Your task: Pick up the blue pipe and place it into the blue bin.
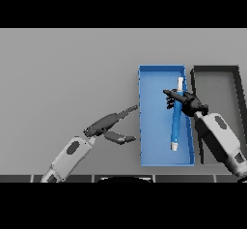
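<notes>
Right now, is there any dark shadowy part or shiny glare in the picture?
In the head view the light is soft and even, with no glare on the grey table; the far edge fades darker; the dark bin looks dim inside; the blue bin stays bright, and the blue pipe under the right hand shows clearly; the left hand casts no clear shadow.
</notes>
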